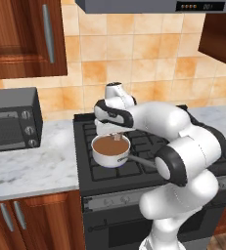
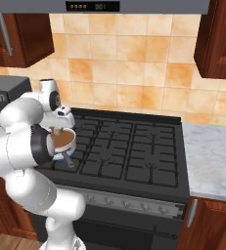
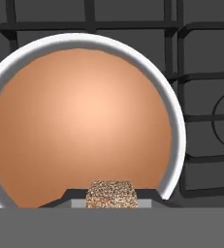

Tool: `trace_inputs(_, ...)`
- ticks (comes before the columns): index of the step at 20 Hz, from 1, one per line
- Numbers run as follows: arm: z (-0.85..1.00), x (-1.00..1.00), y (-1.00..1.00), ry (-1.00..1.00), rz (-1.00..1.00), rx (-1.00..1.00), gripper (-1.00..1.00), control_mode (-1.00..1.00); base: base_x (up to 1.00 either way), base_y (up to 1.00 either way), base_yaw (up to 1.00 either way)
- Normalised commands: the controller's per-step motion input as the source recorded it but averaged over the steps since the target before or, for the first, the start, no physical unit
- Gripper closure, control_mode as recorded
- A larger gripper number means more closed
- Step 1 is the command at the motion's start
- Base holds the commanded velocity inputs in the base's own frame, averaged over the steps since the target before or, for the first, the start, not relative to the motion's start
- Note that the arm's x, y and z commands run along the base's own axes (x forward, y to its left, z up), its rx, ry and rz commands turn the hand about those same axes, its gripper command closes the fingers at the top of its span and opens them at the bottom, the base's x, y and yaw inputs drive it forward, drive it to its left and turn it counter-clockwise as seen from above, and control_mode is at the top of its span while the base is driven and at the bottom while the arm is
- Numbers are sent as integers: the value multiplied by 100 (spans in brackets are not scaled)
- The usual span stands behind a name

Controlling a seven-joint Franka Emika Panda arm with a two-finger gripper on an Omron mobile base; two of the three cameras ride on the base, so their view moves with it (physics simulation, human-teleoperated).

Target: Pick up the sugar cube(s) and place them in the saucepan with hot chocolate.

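While hovering at centre of the left base view, gripper (image 1: 116, 136) hangs just over the pan (image 1: 111, 151) on the stove (image 1: 148, 141), cube (image 1: 117, 137) pinched, so a release should drop it into the chocolate. At left of the right base view, same pose above pan (image 2: 63, 140). At bottom centre of the hand view, cube (image 3: 111, 194) clamped between fingertips (image 3: 147, 199), brown liquid directly beyond.

Even, bright rendered light — soft shadows, no glare — slightly coarse, low resolution.

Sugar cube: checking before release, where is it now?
In the hand view, the sugar cube sits between the gripper fingertips, directly above the saucepan.
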Motion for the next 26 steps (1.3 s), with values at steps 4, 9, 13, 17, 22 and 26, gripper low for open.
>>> trace_inputs(4, -39, 4, 5, 0, 0, -12, 100, -100, 0, 0, 0)
trace_inputs(9, -21, 2, 12, -2, 0, -2, 100, -100, 0, 0, 0)
trace_inputs(13, -16, 0, 12, -2, 0, 0, -100, -100, 0, 0, 0)
trace_inputs(17, -2, 0, 0, -6, 0, 0, -100, -100, 0, 0, 0)
trace_inputs(22, 11, -5, -11, -6, 0, 0, -100, -100, 0, 0, 0)
trace_inputs(26, 73, -62, -85, -20, 0, 8, -100, -100, 0, 0, 0)
